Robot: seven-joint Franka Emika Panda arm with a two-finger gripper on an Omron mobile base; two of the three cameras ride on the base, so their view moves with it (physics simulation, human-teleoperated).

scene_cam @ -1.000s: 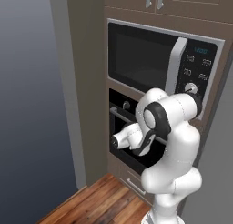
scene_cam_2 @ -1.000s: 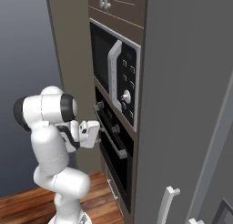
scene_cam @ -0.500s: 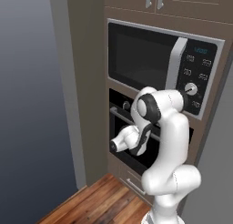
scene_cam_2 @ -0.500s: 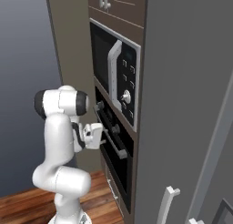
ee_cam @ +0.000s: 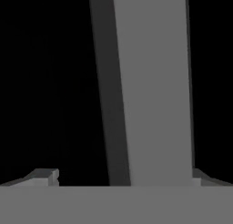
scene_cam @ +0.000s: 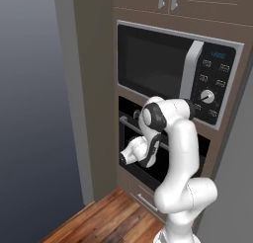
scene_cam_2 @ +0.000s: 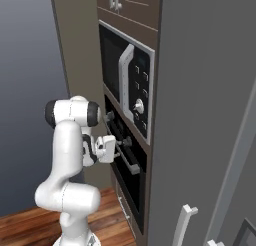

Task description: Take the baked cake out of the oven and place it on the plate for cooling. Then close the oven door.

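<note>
- Silver bar handle (ee_cam: 152, 86) runs between the two finger tips in the hand view; gripper (scene_cam_2: 116, 149) spread wide, holding nothing, right at the oven door (scene_cam_2: 131, 182).
- Oven (scene_cam: 163, 158) sits below the microwave (scene_cam: 175, 71); door looks shut. Cake presumably inside.
- Risk: bar sits off-centre toward one finger, so closing could pinch unevenly and slip on the pull.

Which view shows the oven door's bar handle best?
The hand view: the oven door handle runs as a wide grey bar between the fingertips of the open gripper. The right base view shows it side-on as a thin bar. In the left base view the arm covers most of it.
</note>
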